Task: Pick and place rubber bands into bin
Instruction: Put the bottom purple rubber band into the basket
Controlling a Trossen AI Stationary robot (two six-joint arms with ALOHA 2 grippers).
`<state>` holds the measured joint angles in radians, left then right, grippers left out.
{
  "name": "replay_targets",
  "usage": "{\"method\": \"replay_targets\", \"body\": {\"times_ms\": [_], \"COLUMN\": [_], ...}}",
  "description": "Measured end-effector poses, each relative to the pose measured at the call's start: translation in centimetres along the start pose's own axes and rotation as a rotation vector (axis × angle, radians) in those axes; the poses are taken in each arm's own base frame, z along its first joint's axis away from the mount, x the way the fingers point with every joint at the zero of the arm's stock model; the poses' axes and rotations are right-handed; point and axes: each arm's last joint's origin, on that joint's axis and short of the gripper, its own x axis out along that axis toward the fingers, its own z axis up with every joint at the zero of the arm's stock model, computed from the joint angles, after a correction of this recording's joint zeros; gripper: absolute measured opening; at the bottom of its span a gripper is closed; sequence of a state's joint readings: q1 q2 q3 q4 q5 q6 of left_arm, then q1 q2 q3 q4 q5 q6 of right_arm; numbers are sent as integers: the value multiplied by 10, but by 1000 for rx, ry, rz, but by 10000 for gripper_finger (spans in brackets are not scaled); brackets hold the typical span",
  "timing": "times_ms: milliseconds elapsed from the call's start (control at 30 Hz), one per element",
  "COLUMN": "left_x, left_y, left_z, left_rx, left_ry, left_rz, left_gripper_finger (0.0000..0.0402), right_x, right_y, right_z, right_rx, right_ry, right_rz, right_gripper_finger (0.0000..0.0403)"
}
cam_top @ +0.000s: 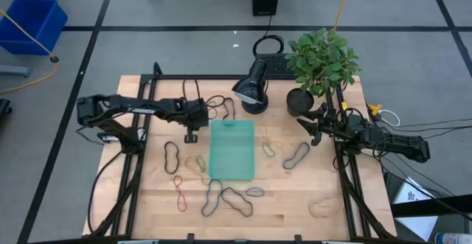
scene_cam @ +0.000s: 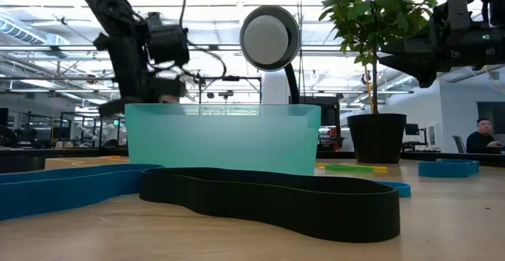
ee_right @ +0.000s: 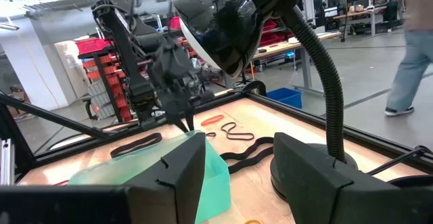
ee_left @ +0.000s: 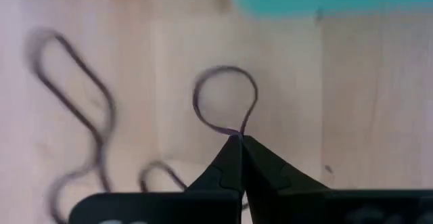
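just off the bin's (cam_top: 231, 150) far-left corner, your left gripper (ee_left: 239, 140) has its fingertips pinched together on a thin dark rubber band (ee_left: 224, 101), which stands out from the tips as a small round loop above the wooden table (cam_top: 295, 192). your right gripper (ee_right: 237, 176) waits at the table's right side near the potted plant (cam_top: 321, 61), its fingers spread partly apart and holding nothing. you can see the bin, a shallow teal tray, lying mid-table in front of the desk lamp (cam_top: 252, 89); whether anything lies inside it you cannot tell. more loose bands lie flat around it: a black one (cam_top: 171, 156) to its left, a red one (cam_top: 180, 193) nearer the front, a blue one (cam_top: 296, 155) to its right.
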<state>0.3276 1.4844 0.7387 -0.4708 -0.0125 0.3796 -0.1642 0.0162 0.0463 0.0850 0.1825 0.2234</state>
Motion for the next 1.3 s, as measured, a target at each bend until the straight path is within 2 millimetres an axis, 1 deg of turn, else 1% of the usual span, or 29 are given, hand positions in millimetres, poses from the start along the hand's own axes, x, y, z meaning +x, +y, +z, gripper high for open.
{"method": "replay_targets", "body": {"times_ms": [100, 300, 500, 600, 700, 800, 967, 1100, 1200, 1300], "left_x": [-11, -38, -74, -95, -115, -134, -166, -184, -189, -193], "left_y": [-1, -2, -2, -4, -7, -13, -27, -41, -53, -65], "left_z": [-3, -3, -8, -10, -11, -10, 2, 13, 21, 32], "left_rx": [-23, -56, -114, -160, -193, -181, -131, -77, -42, -25], "left_ry": [-5, -96, -224, -350, -495, -653, -948, -1135, -1188, -1153], "left_rz": [4, 29, 116, 100, 29, -59, -152, -215, -268, -296], "left_gripper_finger": [4, 3, 4, 3, 6, 3, 7, 4, 6, 4], "right_x": [0, 0, 0, 0, 0, 0, 0, 0, 0, 0], "right_y": [0, 0, 0, 0, 0, 0, 0, 0, 0, 0], "right_z": [0, 0, 0, 0, 0, 0, 0, 0, 0, 0], "right_rx": [0, 0, 0, 0, 1, 0, -8, -8, -8, -8], "right_ry": [0, 0, -1, -2, -4, -4, -2, -1, -2, -1], "right_rz": [0, 0, -4, -4, -5, -5, -5, -5, -5, -5], "right_gripper_finger": [169, 169, 169, 169, 169, 169, 169, 169, 169, 169]}}
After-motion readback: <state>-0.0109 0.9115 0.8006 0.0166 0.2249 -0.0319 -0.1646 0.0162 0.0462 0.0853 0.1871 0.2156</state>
